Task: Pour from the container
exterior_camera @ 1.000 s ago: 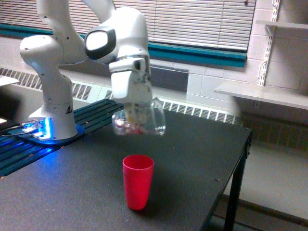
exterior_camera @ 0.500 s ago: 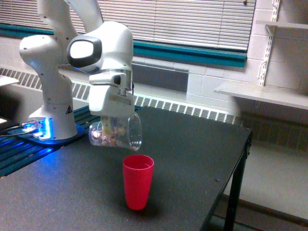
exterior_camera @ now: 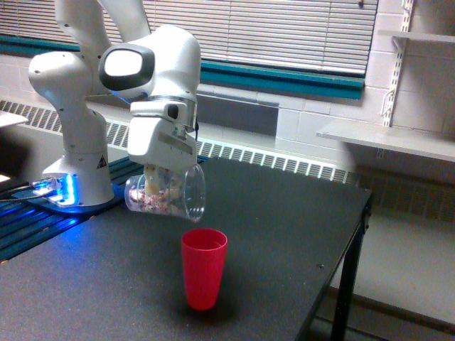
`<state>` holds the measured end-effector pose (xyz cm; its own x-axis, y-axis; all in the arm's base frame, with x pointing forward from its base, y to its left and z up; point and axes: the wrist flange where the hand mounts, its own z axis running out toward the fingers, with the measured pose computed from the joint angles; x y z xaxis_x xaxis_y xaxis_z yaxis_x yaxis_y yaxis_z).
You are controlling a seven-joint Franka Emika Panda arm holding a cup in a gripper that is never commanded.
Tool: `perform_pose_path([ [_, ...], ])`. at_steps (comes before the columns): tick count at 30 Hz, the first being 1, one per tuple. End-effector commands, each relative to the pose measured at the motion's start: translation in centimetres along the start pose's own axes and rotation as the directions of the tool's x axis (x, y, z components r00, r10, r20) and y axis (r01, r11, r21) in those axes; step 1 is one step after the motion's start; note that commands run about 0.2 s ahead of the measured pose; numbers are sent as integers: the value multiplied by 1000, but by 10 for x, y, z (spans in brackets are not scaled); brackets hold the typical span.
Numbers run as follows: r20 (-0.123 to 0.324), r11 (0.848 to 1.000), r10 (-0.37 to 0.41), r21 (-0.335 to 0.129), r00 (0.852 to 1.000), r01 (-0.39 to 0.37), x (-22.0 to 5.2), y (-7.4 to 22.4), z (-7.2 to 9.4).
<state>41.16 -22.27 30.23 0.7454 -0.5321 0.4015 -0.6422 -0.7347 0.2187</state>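
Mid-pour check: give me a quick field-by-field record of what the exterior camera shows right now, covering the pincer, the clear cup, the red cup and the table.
pincer: shut on the clear cup, fingers mostly hidden behind it
clear cup: held in the air, tipped on its side, mouth toward the exterior view's right
contents: small pale and reddish pieces lying inside the clear cup; none seen falling
red cup: upright on the table, below and slightly to the exterior view's right of the clear cup's mouth
contact: cups apart
table: dark top

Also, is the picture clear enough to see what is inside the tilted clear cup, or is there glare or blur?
Exterior view: soft overall; the clear cup shows pale and reddish contents, too blurred to identify. Blue light glows at the arm's base. No strong glare on the red cup.
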Motion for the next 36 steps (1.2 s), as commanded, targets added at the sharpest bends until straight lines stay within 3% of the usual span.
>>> perform_pose_path([
  [1,6,999,-20,-46,1000,20,2,-11,1],
  [7,-4,997,-46,-69,999,45,-10,-16,7],
  [15,14,989,-90,-119,996,91,13,-19,-2],
  [29,23,984,-102,-143,995,104,50,-19,-17],
  [36,48,981,-115,-152,992,121,41,-22,-8],
])
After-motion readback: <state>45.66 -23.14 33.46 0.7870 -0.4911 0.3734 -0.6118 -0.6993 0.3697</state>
